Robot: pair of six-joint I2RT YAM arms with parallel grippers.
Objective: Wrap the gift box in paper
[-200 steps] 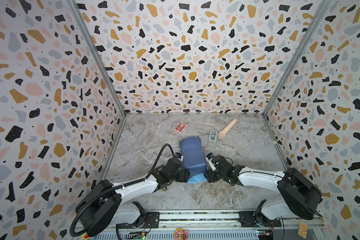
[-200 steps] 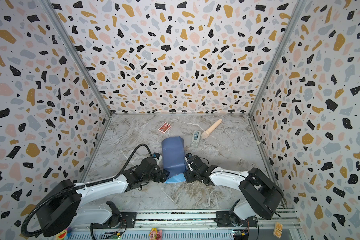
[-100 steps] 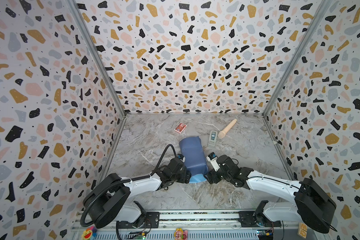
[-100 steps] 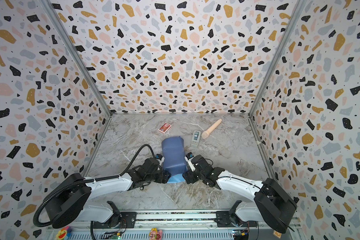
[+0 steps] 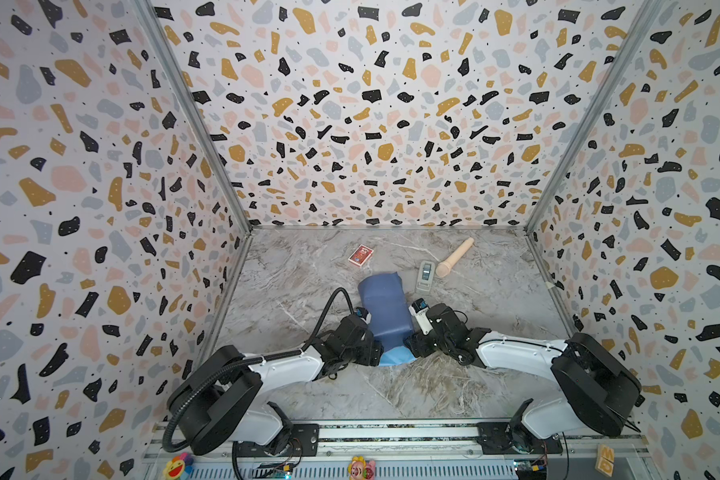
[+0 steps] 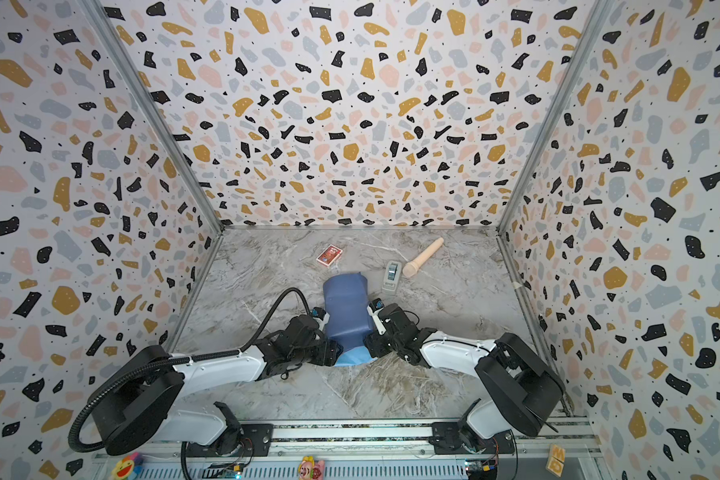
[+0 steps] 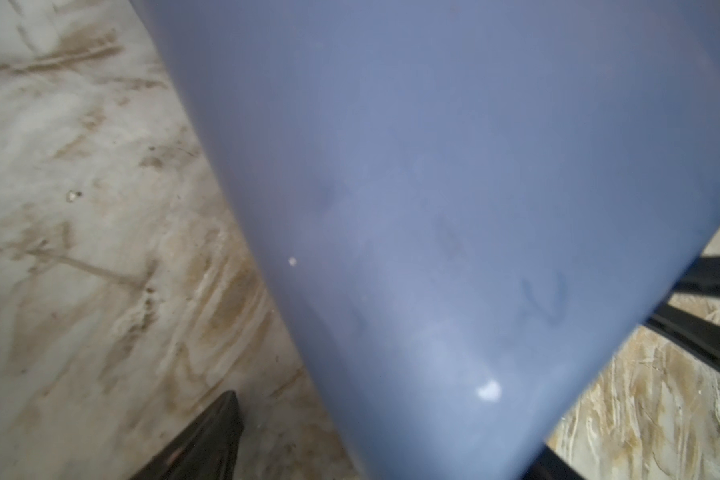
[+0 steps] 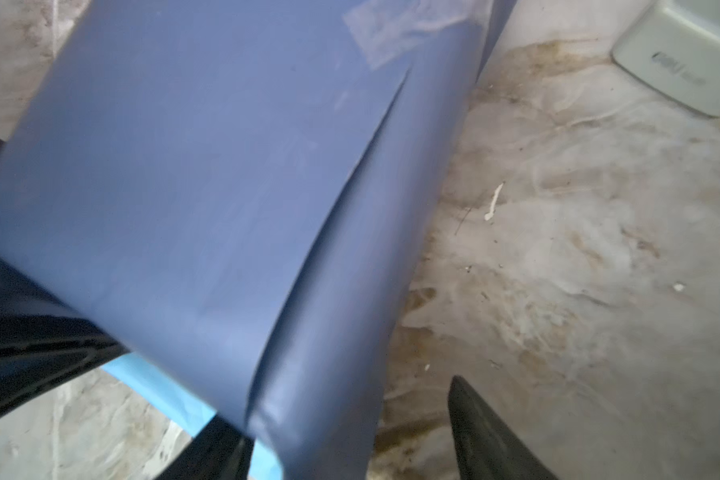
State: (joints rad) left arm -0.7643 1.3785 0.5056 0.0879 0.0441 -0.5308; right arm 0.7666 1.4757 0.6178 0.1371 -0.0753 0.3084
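Note:
The paper (image 5: 385,306) (image 6: 347,305) lies as a dull blue rolled bundle mid-table, with a strip of clear tape (image 8: 400,29) on its top. A light blue flap (image 5: 391,357) sticks out at its near end. The gift box is hidden inside the wrap. My left gripper (image 5: 368,329) (image 7: 391,436) is open at the bundle's near-left corner; one finger (image 7: 200,444) stands off the paper over bare table. At the near-right corner is my right gripper (image 5: 413,329) (image 8: 341,415), open around that corner, with a gap between its outer finger (image 8: 487,436) and the paper.
A grey tape dispenser (image 5: 425,275) (image 8: 691,54) lies just beyond and to the right of the bundle, with a wooden roller (image 5: 454,257) behind it. A small red card pack (image 5: 360,254) sits further back. Patterned walls close in three sides.
The bundle has stayed in place. Both grippers remain at its near end; the right arm's elbow swung outward and came back, and the left arm shifted a little.

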